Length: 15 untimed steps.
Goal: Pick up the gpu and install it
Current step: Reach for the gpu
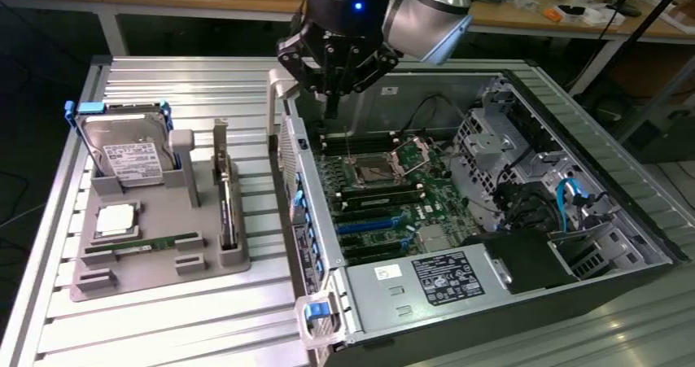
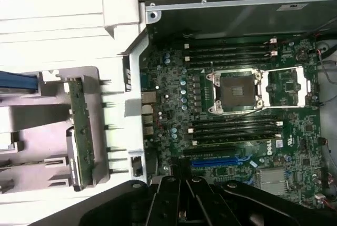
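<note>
The gpu stands on its edge in a slot of the grey holder on the tabletop, probably so that its upper edge stays free for gripping. The hand is closed, with nothing visible in it. It hangs over the open computer case, well apart from the gpu, which lies toward the exterior view's left.

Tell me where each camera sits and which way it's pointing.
Exterior view: above the table, looking down on the open computer case and parts holder; arm and shut gripper show over the case.
Wrist view: on the wrist, looking down onto the motherboard; the gripper's dark body shows.
Shared: motherboard, gpu standing in the holder.
</note>
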Motion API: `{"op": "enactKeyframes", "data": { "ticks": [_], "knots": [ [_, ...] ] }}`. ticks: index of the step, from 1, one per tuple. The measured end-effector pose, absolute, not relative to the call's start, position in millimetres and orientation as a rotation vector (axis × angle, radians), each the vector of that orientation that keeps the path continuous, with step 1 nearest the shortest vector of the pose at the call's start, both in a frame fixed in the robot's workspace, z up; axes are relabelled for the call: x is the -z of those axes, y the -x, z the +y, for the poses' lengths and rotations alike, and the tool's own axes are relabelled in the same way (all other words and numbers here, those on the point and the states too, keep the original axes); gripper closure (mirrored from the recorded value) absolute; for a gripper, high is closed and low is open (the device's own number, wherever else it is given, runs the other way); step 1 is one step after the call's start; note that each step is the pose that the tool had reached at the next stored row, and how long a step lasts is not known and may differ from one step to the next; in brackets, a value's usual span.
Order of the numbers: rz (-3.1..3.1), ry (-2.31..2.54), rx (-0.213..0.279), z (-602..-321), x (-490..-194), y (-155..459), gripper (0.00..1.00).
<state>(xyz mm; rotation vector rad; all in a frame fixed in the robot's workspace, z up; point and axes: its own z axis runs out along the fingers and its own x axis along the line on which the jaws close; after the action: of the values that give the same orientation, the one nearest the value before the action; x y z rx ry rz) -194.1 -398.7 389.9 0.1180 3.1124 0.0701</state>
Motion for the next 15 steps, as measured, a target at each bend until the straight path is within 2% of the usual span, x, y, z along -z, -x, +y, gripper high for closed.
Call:
{"op": "enactKeyframes", "data": {
  "ticks": [15],
  "knots": [
    [3.114, -0.108, -0.074, -398.7, -386.0, 263.6, 0.89]
  ]
}}
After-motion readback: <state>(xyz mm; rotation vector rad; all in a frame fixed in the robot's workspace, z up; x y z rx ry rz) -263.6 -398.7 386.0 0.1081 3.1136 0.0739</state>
